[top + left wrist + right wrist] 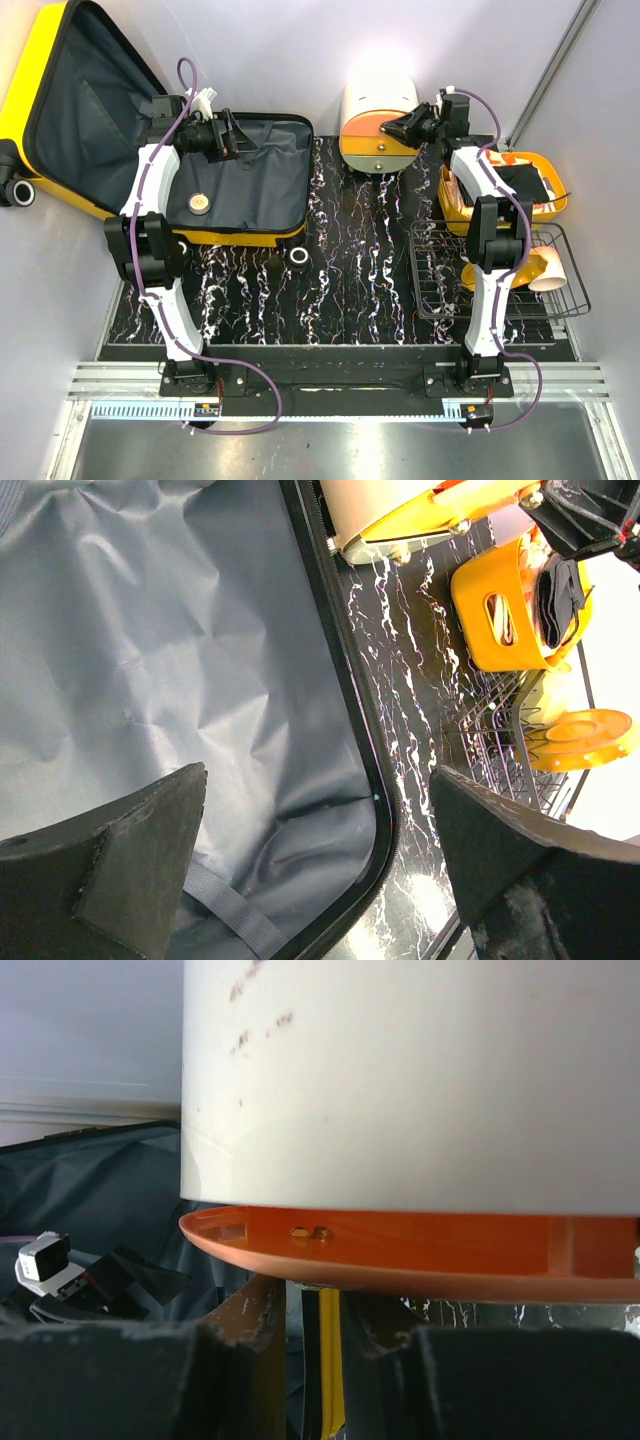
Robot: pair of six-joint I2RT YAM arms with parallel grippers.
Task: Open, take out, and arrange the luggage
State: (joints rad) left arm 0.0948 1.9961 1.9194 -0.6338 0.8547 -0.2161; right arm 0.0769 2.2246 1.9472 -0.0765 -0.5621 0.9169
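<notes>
Left claw (318, 810) spread wide above creased grey lining of glossy yellow luggage (255, 185).
Right wrist view shows right claw (315, 1360) at smooth cream drum's (400, 1080) orange rim; its grip can't be told.

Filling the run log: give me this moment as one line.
luggage: open, lid back | left pincer: open over lining | right pincer: at cream-and-orange container, grip unclear

Left arm (150, 235) and right arm (490, 250): white link shells, black joint housings. A purple cable (180, 70) loops from each base (190, 372) at the lower frame edge up to the wrist. Left end effector (318, 772) fingers (130, 860): dark grey wedges, scuffed pale edges.
</notes>
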